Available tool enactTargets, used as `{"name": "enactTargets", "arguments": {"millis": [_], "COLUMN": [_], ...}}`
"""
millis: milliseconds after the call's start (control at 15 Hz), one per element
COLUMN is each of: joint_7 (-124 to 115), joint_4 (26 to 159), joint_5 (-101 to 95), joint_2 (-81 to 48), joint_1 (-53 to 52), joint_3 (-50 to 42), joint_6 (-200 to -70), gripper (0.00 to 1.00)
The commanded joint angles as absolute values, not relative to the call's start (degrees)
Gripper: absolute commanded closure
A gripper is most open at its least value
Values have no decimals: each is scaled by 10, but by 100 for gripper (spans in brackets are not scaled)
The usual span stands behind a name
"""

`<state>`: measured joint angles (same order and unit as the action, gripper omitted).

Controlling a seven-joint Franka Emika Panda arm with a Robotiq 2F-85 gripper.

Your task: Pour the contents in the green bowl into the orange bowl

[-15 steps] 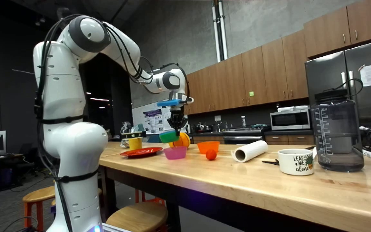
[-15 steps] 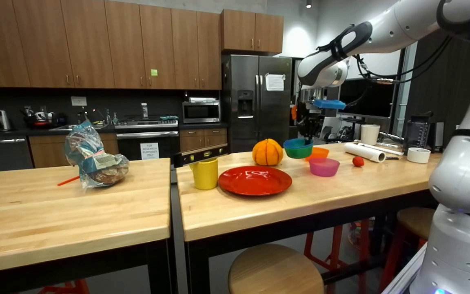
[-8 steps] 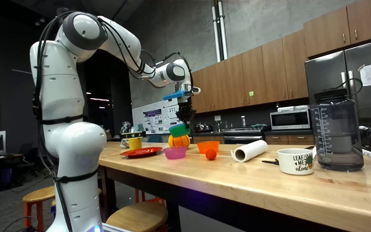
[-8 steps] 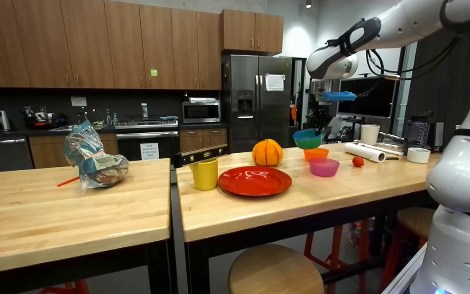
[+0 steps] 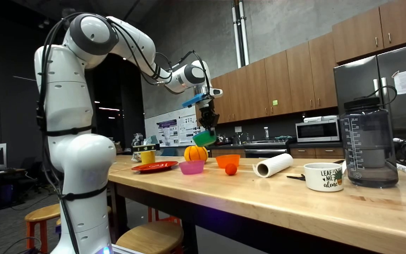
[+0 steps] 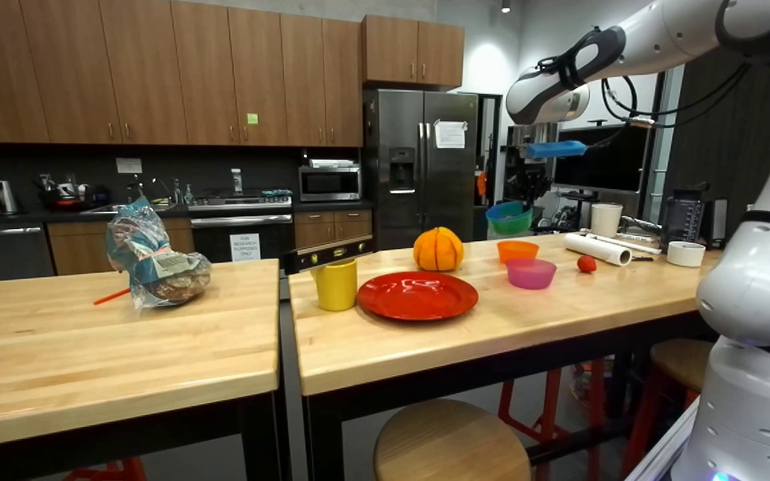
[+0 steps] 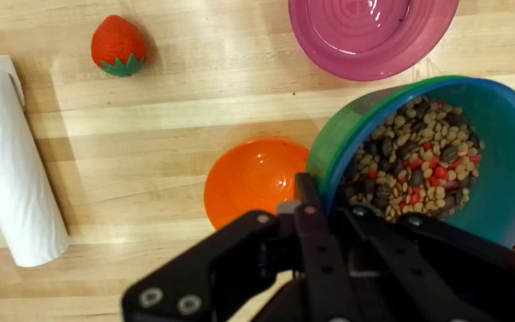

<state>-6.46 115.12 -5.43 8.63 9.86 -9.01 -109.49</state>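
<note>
Because the end effector (image 7: 327, 197) pinches the green bowl (image 5: 204, 139) by its rim, its mouth is free.
Below, slightly aside, sits the orange bowl (image 7: 252, 179) — likely to catch the dry mix (image 7: 420, 156).

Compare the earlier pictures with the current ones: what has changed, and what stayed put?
The round green plastic bowl, already held by the black gripper, has moved up and rightward in both exterior views and tilts more. Nothing was newly grasped or released. The round orange plastic bowl and the round magenta plastic bowl stayed put.
</note>
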Motion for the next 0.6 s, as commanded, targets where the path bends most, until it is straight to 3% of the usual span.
{"name": "enactTargets", "arguments": {"millis": [0, 533], "joint_7": [-110, -168], "joint_4": [1107, 1033], "joint_5": [-80, -110], "joint_2": [49, -21], "joint_1": [104, 104], "joint_3": [-90, -101], "joint_6": [-1085, -1070], "gripper": [98, 98]}}
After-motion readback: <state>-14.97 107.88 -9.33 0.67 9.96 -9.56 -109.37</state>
